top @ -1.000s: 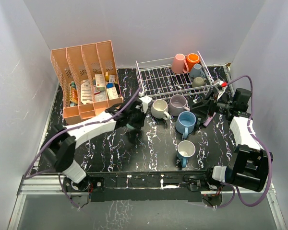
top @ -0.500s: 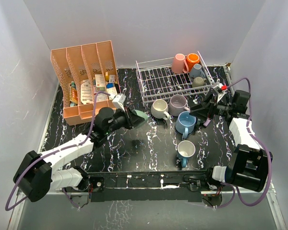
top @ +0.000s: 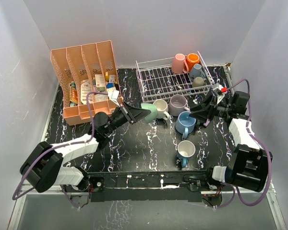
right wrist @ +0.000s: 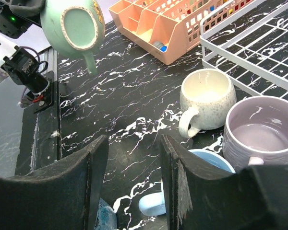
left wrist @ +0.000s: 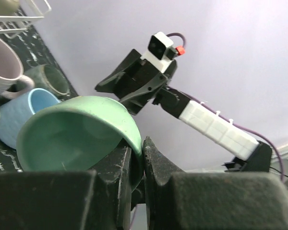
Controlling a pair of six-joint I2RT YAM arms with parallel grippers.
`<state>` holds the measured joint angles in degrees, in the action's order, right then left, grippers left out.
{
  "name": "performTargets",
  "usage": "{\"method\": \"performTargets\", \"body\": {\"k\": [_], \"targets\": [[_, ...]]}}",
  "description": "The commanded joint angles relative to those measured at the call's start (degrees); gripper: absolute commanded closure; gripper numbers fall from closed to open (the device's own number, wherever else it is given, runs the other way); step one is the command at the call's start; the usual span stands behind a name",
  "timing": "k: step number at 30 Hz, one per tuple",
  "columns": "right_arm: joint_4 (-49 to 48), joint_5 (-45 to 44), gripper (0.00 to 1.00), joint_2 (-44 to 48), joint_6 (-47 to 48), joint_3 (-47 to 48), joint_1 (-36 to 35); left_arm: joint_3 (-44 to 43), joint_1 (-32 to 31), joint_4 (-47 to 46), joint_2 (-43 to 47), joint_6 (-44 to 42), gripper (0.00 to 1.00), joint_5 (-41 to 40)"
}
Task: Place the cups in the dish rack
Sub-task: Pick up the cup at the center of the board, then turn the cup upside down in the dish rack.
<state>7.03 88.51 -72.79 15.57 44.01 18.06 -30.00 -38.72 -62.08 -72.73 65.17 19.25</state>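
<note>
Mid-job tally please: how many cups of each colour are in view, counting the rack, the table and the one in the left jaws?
Pink cup: 1
Orange cup: 1
Blue cups: 3
Olive cup: 1
Cream cup: 1
Lilac cup: 1
Green cup: 1
Dark grey cup: 1
Total: 10

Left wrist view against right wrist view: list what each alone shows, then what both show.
Only left wrist: the right arm seen from outside, and the green mug's inside. Only right wrist: the pink organizer, the green mug's base. Both: the green mug held aloft by the left gripper, the cream mug, the lilac mug, the blue mug, the rack.
</note>
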Motion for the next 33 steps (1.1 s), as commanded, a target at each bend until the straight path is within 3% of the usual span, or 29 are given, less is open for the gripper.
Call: {"method": "performTargets", "body": {"k": [1,8,15,19,25,30,33], "targets": [[0.5,4.3,0.51,1.4,3.7,0.3,0.2,-0.2,0.4,-17.7,-2.6,8.0,1.00,2.5],[23.4,4.7,0.48,-0.4,23.7,6.2,-2.2,-2.3,-0.4,-27.7,-8.7,13.0,1.00,4.5],[45.3,-0.4,0.45,-4.3,42.8,14.8,-7.7,-4.7,-2.2,-30.2,-11.2,13.7,1.00,6.3],[52.4,-2.6,0.42,-6.1,50.1,18.4,-10.4,-5.3,-3.4,-30.3,-11.3,12.4,1.00,6.4],[48.9,-7.2,0.35,-4.1,48.6,18.9,-13.5,-5.8,-4.6,-31.1,-11.3,11.0,1.00,6.2],[31.7,-12.9,0.32,1.7,33.8,14.7,-17.5,-5.8,-5.2,-33.7,-12.4,10.2,1.00,5.0],[30.8,-13.9,0.30,1.4,32.7,14.6,-20.4,-6.1,-5.5,-35.9,-13.4,10.1,1.00,4.6]]}}
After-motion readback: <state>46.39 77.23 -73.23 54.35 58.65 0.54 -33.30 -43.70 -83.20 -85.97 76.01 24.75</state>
